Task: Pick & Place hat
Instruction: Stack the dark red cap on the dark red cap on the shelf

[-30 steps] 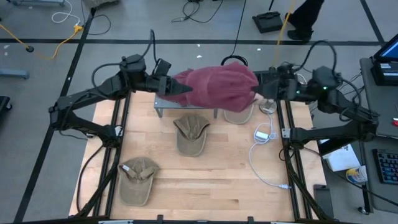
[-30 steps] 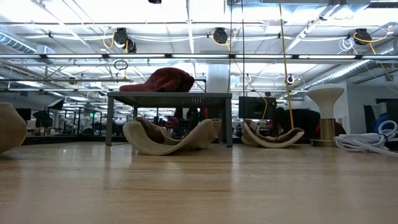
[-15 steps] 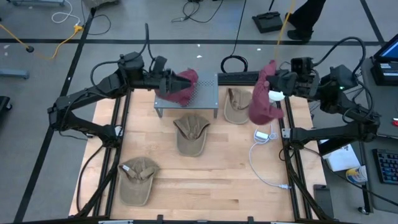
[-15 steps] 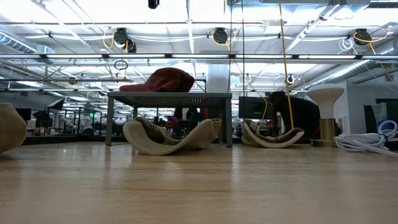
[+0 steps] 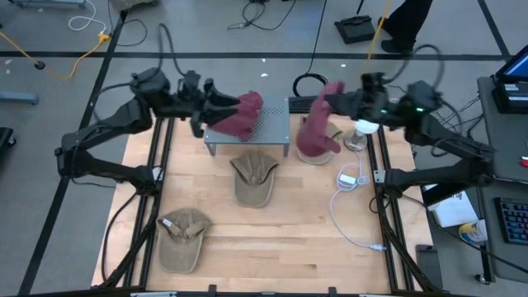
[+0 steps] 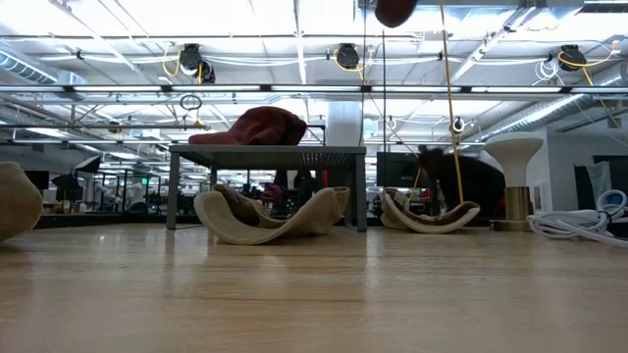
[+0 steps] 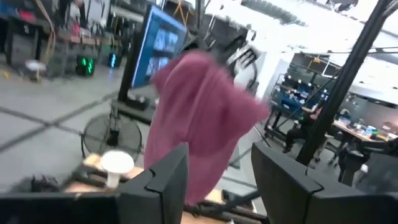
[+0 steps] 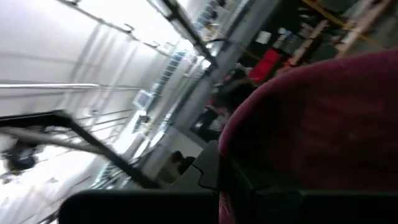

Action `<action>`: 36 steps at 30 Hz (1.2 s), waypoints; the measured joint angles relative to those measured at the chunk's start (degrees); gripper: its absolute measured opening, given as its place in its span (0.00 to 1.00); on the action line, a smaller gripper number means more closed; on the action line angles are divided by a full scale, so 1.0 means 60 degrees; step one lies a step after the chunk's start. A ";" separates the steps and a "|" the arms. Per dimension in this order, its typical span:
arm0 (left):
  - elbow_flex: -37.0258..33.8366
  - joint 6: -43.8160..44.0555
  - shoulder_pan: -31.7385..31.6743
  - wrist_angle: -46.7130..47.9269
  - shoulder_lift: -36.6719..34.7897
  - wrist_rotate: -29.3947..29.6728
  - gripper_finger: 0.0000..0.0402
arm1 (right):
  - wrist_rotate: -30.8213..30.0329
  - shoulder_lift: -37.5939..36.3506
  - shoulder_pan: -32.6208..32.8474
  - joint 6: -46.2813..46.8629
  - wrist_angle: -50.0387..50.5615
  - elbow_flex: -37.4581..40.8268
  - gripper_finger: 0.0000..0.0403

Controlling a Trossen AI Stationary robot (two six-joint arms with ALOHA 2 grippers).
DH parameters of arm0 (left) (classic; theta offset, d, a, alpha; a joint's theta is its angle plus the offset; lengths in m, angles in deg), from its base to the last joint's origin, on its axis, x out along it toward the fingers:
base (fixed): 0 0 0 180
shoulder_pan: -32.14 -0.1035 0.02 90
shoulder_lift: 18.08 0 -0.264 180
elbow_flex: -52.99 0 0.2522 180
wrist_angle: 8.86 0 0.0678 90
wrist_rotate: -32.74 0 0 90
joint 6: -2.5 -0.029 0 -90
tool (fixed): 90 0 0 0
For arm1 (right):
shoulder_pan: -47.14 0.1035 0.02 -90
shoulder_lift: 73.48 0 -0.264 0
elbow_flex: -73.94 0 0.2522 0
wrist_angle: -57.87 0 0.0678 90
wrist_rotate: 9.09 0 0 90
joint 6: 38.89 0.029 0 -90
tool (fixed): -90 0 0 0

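The pale wood table (image 5: 272, 239) stood on a grey floor (image 5: 49, 206) crossed by dark tape lines and loose cables (image 5: 87, 37). Beyond it, bright strip lights (image 6: 294, 20) and pipes (image 6: 294, 88) ran across a high workshop ceiling, with a monitor (image 7: 158, 46) farther off.

Both arms are black, built from long slim links with chunkier joints, and loose black cables loop off the back of each. The right arm (image 5: 429, 115) has a small green light showing near its wrist.
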 joint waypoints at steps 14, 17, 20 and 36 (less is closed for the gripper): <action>0.0000 -0.0144 -0.0280 -0.0024 -0.1211 0.0002 0.48 | 0.1166 0.3662 -0.0753 -0.0018 -0.1281 -0.2053 0.00; 0.0000 -0.0236 -0.0283 0.0015 -0.1202 -0.0196 0.49 | 0.1468 0.4507 -0.0962 -0.0217 -0.1169 -0.3013 0.00; 0.0000 -0.0240 -0.0271 0.0008 -0.1193 -0.0266 0.50 | 0.1620 0.5161 -0.1181 -0.0508 -0.0823 -0.3832 0.00; 0.0000 -0.0380 -0.0189 -0.0985 -0.1633 -0.0792 0.42 | 0.3122 0.7940 -0.1711 -0.0701 -0.0446 -0.6660 0.00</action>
